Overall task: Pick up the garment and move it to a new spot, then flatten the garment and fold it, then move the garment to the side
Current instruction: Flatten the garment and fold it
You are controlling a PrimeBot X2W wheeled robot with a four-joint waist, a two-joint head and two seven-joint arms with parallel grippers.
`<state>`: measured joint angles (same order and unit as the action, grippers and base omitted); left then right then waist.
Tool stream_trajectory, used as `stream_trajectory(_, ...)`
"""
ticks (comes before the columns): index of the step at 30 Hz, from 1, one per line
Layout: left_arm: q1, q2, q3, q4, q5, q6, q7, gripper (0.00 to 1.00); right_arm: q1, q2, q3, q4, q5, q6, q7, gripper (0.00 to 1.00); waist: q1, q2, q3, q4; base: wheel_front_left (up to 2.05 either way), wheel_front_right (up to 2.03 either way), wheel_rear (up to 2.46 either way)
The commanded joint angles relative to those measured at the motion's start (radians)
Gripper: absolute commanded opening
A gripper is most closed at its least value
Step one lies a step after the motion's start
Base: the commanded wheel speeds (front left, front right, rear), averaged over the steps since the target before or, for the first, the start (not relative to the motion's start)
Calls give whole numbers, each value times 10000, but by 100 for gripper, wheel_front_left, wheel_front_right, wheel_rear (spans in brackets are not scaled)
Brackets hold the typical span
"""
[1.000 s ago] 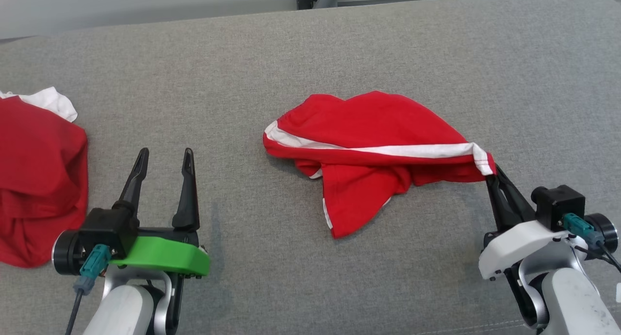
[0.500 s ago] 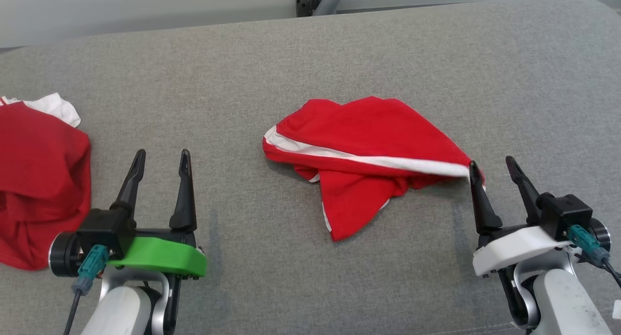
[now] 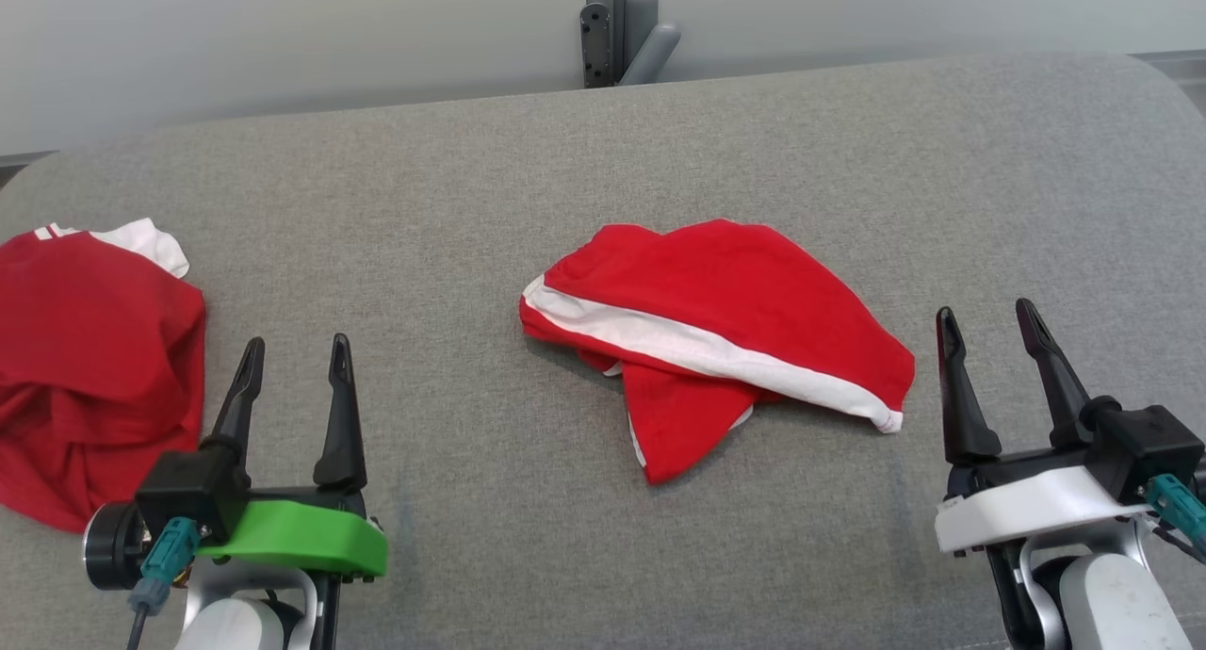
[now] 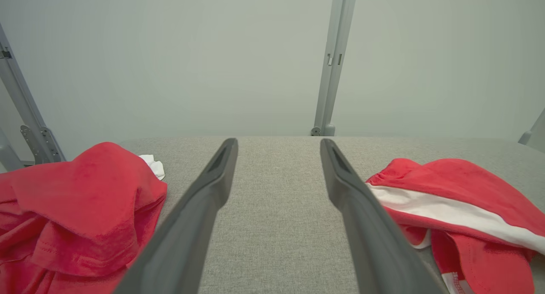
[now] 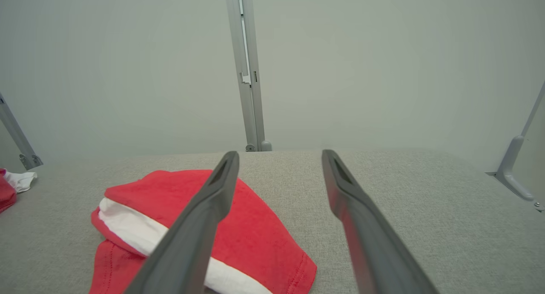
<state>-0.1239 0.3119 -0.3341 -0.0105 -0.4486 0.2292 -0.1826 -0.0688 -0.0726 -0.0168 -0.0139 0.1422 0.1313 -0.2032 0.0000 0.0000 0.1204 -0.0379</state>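
Garment (image 3: 725, 320): red cloth with a white stripe, crumpled and partly doubled over, lying near the middle of the grey fabric desk (image 3: 471, 207), seemingly so that both arms can reach it.
Right hand (image 3: 985, 309): fingers wide and empty, just beside the garment's near corner at its 4 o'clock, not touching the cloth.
Left hand (image 3: 296, 342): fingers wide and empty, at the garment's 8 o'clock, well apart.
Other cloth (image 3: 94, 367): a second red piece at 9 o'clock, by the desk's edge, apparently kept out of the way.
Likely step: flattening looks next; opposite edges need pulling outward.
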Motion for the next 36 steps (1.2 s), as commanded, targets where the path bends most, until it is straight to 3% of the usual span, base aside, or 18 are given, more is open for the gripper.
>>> stream_trajectory(1, 148, 93, 26, -51, -110, 47, -18, 100, 231, 31, -10, -91, -59, -10, 59, 100, 0, 0, -133, 30, 0, 0, 0)
stream_trajectory(10, 238, 179, -68, -264, -51, 114, 107, 100, 451, 135, 18, -143, 1, -10, 234, 100, 0, 0, -210, 50, 0, 0, 0)
stream_trajectory(13, -3, 211, -197, -298, -84, -98, 174, 100, 422, 147, 47, -130, 32, -10, 259, 100, 0, 0, -194, 36, 0, 0, 0)
stream_trajectory(17, -758, 129, -592, -272, -135, -624, 502, 100, 294, 165, 160, -157, 72, -10, 310, 100, 0, 0, 5, -73, 0, 0, 0)
stream_trajectory(21, -1846, -52, -1170, 201, -343, -1429, 1223, 100, 154, 172, 346, -92, 134, -10, 346, 100, 0, 0, 329, -404, 0, 0, 0)
stream_trajectory(28, -3397, -318, -2036, 2189, -1133, -2900, 3002, 100, -89, 198, 620, 229, 300, -10, 175, 100, 0, 0, 983, -1207, 0, 0, 0)
stream_trajectory(36, -4296, -142, -2114, 4294, -1790, -3410, 3543, 100, -240, 217, 725, 646, 436, -10, -51, 100, 0, 0, 1315, -1743, 0, 0, 0)
